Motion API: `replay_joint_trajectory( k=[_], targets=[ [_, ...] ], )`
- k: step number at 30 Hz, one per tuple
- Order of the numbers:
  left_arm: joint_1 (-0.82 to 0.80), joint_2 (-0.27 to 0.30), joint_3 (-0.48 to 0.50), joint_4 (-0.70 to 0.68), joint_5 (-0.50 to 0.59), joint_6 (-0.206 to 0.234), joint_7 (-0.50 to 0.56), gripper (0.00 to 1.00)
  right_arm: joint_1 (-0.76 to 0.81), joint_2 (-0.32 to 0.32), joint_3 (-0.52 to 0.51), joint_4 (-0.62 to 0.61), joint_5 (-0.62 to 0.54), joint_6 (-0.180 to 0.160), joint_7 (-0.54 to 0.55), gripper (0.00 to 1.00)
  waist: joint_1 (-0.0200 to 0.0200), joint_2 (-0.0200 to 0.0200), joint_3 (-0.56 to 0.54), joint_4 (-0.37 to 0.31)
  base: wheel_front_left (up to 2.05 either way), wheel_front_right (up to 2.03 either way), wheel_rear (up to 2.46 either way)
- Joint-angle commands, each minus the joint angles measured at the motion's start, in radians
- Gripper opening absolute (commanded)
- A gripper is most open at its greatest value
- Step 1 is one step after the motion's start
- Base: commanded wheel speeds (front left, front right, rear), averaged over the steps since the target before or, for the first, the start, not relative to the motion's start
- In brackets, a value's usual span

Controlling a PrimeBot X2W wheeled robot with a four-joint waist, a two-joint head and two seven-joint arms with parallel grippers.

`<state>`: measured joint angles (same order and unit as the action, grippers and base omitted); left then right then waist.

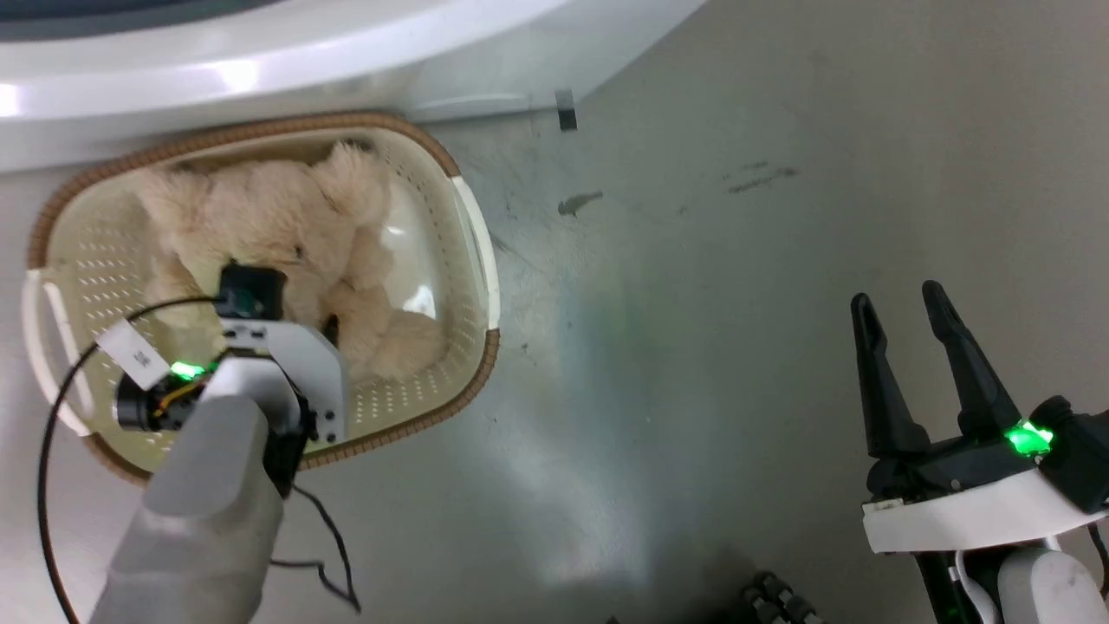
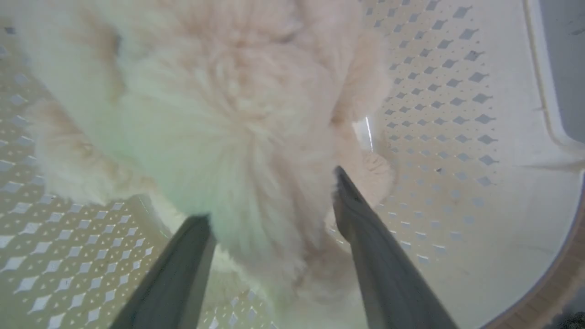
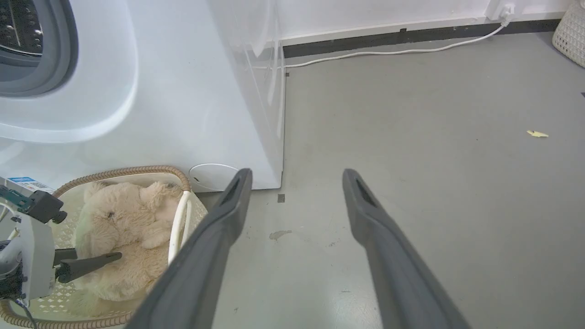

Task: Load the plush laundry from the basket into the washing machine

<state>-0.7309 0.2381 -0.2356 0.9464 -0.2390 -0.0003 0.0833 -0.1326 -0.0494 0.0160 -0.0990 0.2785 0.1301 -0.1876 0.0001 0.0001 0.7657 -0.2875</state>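
**Washing machine** (image 3: 137, 91): a large white front-loader. A sliver of its grey door ring and steel drum is showing at the upper left of the right wrist view. Judging by where the toy is lying, loading is not yet done, and the whole lift and transfer are remaining.

**Floor** (image 1: 736, 303): grey and scuffed, carrying the basket.

**Basket** (image 1: 260, 128): cream perforated plastic with a brown woven rim, sitting just in front of the machine's base and holding one item.

**Plush toy** (image 1: 286, 225): fluffy and cream-beige, lying inside the basket and taking up most of its length.

**Left tool** (image 2: 269, 196): reaching down into the basket, its fingers spread wide to either side of the toy's fur and not clamping it, as far as the wrist view is showing.

**Right tool** (image 1: 897, 295): hovering over the floor, well apart from the basket, its fingers parted and gripping nothing.
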Motion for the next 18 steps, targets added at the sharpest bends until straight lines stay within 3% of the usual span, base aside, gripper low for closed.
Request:
replay_joint_trajectory(
  k=[1, 9, 10, 11, 12, 18],
  targets=[
    [-0.037, 0.013, -0.007, 0.029, -0.011, 0.011, 0.004, 1.0, -0.025, -0.001, 0.002, -0.008, 0.014, 0.0, -0.011, 1.0, -0.0001, -0.0001, 0.026, -0.01, 0.0, 0.0, 0.0],
    [-0.121, 0.043, -0.017, 0.111, -0.049, 0.032, -0.026, 1.0, -0.033, -0.001, 0.019, -0.001, 0.051, 0.0, -0.028, 1.0, -0.0001, -0.0001, 0.103, -0.033, 0.0, 0.0, 0.0],
    [-0.129, 0.046, -0.017, 0.122, -0.055, 0.03, -0.027, 0.7, -0.035, -0.001, 0.024, 0.002, 0.054, 0.0, -0.03, 1.0, -0.0001, -0.0001, 0.111, -0.036, 0.0, 0.0, 0.0],
    [-0.135, 0.051, -0.021, 0.132, -0.059, 0.024, -0.03, 0.12, -0.038, -0.001, 0.028, 0.005, 0.057, 0.001, -0.032, 1.0, -0.0001, -0.0001, 0.118, -0.04, 0.0, 0.0, 0.0],
    [-0.142, 0.056, -0.026, 0.143, -0.062, 0.018, -0.035, 0.0, -0.04, -0.001, 0.032, 0.007, 0.06, 0.001, -0.034, 1.0, -0.0001, -0.0001, 0.125, -0.044, 0.0, 0.0, 0.0],
    [-0.163, 0.091, -0.02, 0.2, -0.105, 0.006, -0.13, 0.0, -0.075, -0.001, 0.049, 0.031, 0.116, 0.001, -0.047, 1.0, -0.0001, -0.0001, 0.15, -0.082, 0.0, 0.0, 0.0]
  ],
)
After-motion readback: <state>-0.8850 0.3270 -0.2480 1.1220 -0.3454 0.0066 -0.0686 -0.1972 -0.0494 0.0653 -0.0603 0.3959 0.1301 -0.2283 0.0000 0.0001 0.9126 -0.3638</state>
